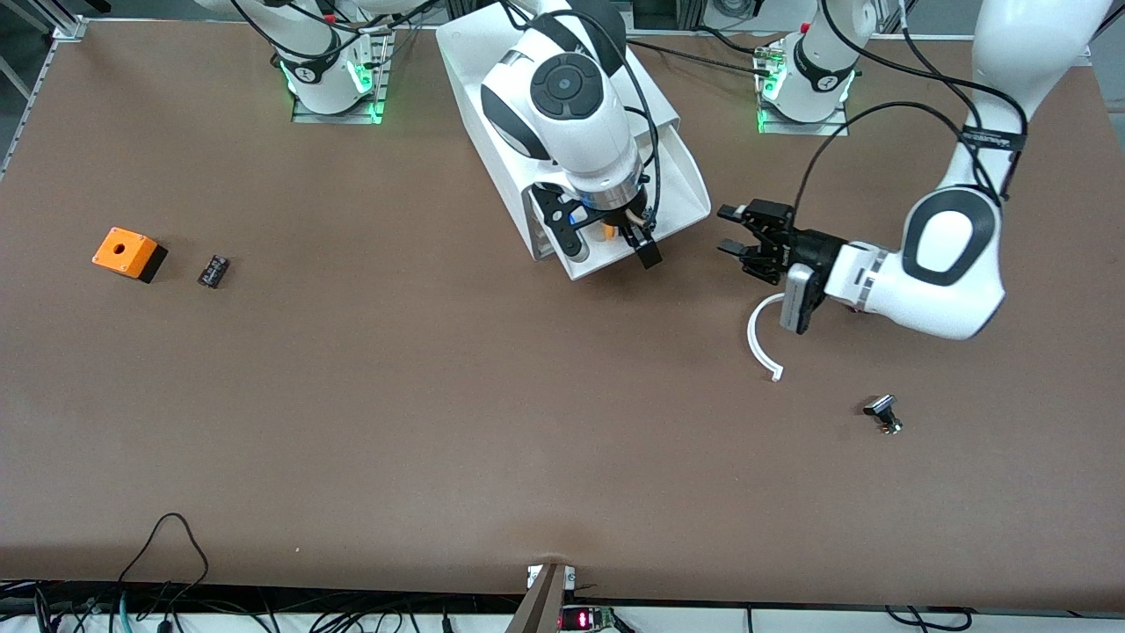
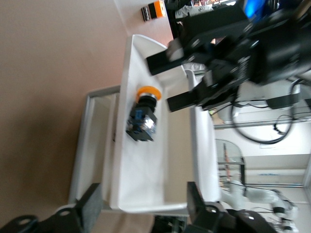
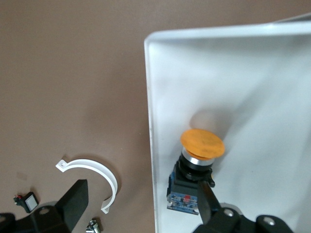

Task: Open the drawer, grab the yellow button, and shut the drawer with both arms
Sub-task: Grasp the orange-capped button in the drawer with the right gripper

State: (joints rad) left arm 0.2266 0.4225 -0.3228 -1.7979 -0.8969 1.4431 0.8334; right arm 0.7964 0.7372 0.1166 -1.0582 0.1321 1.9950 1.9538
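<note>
The white cabinet stands at the middle of the table by the arm bases, with its drawer pulled out toward the front camera. The button, orange cap on a black and blue body, lies on its side in the drawer. My right gripper hangs open over the drawer; one finger is above the button and the other is past the drawer's front wall. My left gripper is open and empty, level with the drawer's side toward the left arm's end. Its wrist view looks along the drawer at the button.
An orange cube with a round hole and a small black block lie toward the right arm's end. A white curved strip lies under the left wrist. A small black and metal part lies nearer the front camera.
</note>
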